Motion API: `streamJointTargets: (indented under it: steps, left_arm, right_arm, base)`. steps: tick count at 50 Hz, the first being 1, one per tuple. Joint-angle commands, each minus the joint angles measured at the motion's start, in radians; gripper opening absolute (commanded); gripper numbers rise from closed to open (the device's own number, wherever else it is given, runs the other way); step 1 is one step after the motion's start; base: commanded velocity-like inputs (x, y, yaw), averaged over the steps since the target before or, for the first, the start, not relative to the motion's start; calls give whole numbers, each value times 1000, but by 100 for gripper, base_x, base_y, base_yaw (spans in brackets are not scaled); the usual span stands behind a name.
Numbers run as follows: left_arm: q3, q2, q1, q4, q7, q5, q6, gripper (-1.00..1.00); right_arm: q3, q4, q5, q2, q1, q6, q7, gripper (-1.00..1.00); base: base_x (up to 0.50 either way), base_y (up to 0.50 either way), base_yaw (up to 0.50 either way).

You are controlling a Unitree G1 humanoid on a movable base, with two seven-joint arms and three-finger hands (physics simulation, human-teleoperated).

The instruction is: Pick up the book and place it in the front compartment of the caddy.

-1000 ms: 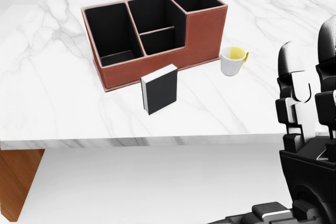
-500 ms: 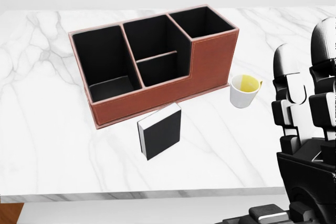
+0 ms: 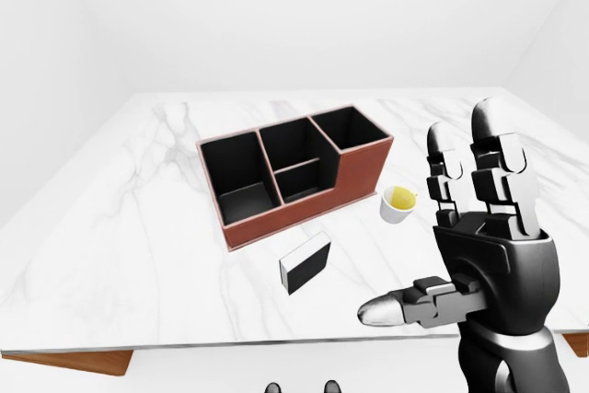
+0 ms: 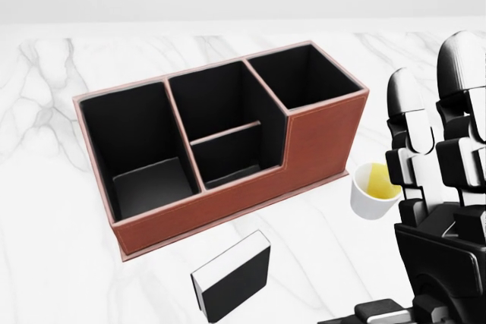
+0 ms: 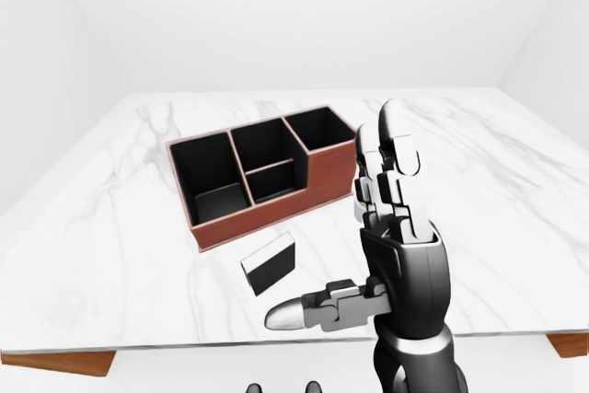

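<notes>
Bright, even, sharp simulator light

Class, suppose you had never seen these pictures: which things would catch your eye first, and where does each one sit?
The black right robot hand dominates the right of the left-eye view, raised with open fingers and holding nothing. At the centre of the white marble table stands the brown caddy with its black compartments. Just below it in the head view is the small black book, and to the caddy's right a white cup with a yellow inside.
</notes>
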Motion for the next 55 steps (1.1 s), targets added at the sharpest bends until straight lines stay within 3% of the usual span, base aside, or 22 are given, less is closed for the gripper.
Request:
streamJointTargets:
  steps: [1, 37, 48, 55]
  left_arm:
    - [17, -5, -5, 0, -3, -10, 0, 100]
    - [52, -11, -14, 0, -9, -23, 0, 100]
    - [94, 15, -19, 0, 2, -56, 0, 100]
    - [65, -15, -25, 0, -26, -10, 0, 100]
  right_arm:
    - [6, -5, -4, -3, 6, 0, 2, 100]
    - [12, -17, 21, 2, 14, 0, -3, 100]
    - [16, -31, 1, -39, 45, 0, 17, 100]
    - [-36, -31, -60, -75, 17, 0, 108, 100]
  base:
    - [50, 0, 0]
    - [50, 0, 0]
    - [1, 0, 0]
    - [0, 0, 0]
